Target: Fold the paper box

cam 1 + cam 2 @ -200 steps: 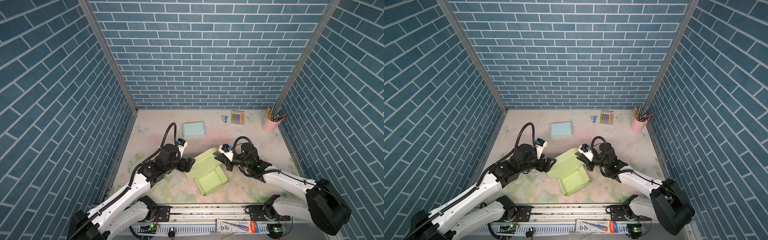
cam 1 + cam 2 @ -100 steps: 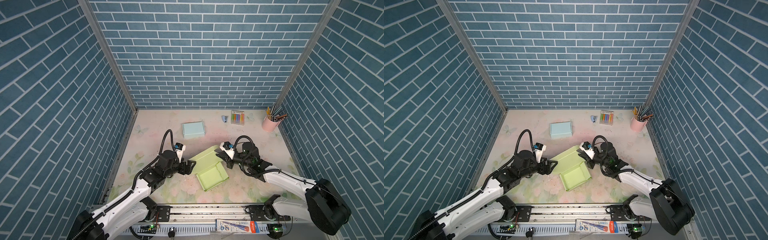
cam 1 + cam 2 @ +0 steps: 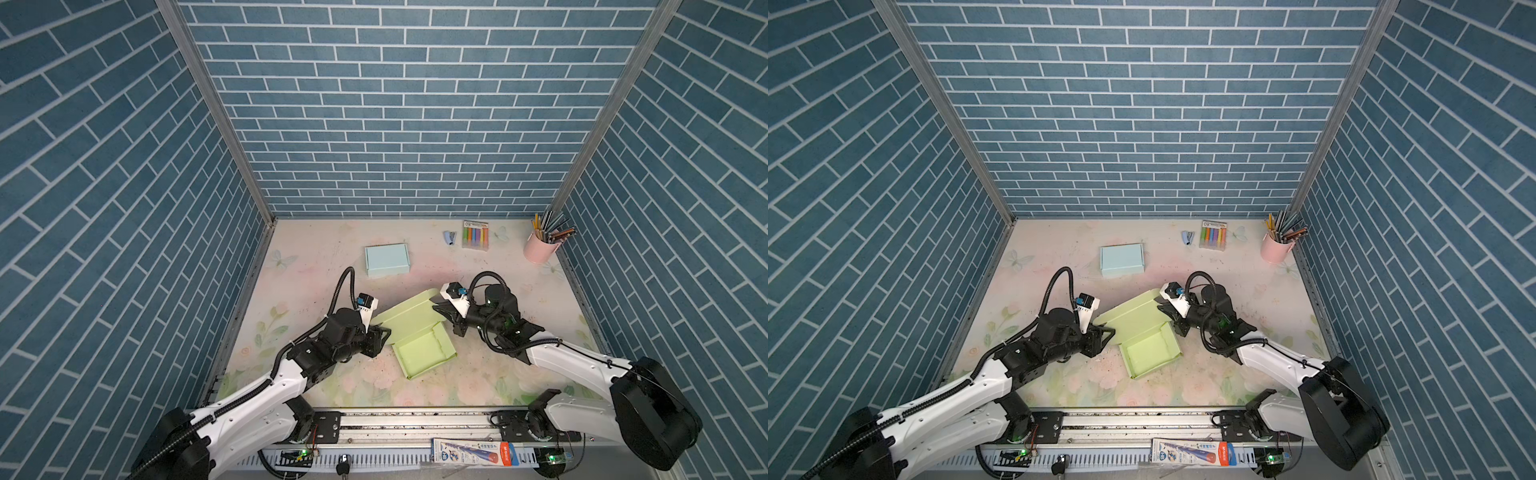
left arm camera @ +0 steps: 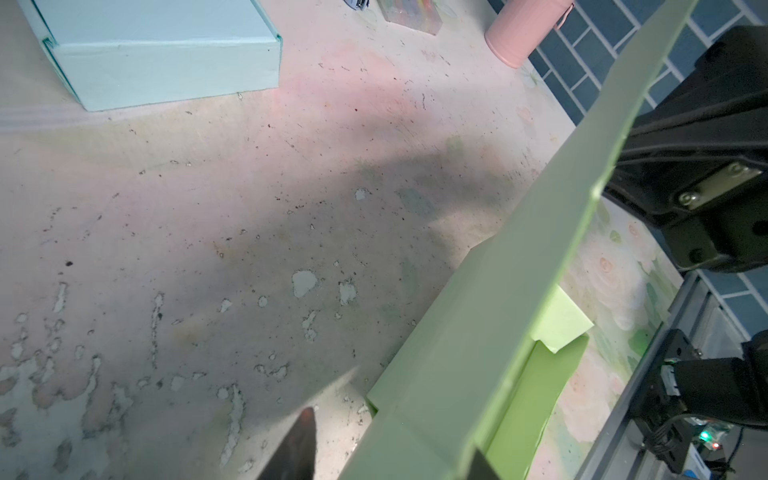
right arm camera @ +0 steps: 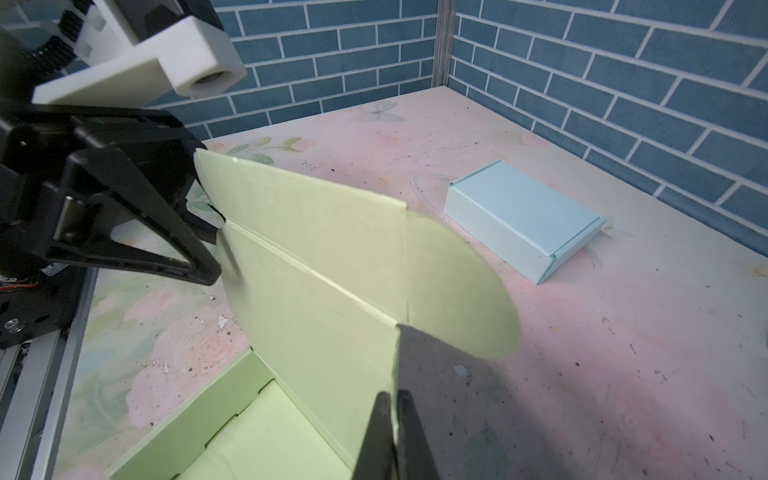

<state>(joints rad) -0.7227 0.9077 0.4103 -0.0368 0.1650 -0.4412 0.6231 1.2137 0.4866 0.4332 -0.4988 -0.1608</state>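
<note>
The light green paper box (image 3: 424, 357) (image 3: 1150, 351) lies mid-table in both top views, tray open and lid (image 3: 409, 316) tilted up behind it. My right gripper (image 3: 444, 318) (image 3: 1168, 318) (image 5: 392, 419) is shut on the lid's right edge, close to the tray corner. My left gripper (image 3: 384, 334) (image 3: 1108, 334) (image 4: 388, 453) is at the lid's left edge. Its jaws straddle the green side flap (image 4: 436, 395). One finger (image 4: 299, 444) stands clear of the card and the other sits against it.
A closed light blue box (image 3: 386, 258) (image 3: 1121, 259) (image 5: 523, 216) rests behind the green one. At the back right stand a pink cup of pencils (image 3: 540, 249), a pack of markers (image 3: 475, 234) and a small stapler (image 3: 449, 237). Blue brick walls enclose the table.
My left gripper has slid in to the lid's left edge and its jaws have narrowed around the flap. The right gripper has kept its grip and barely moved.
</note>
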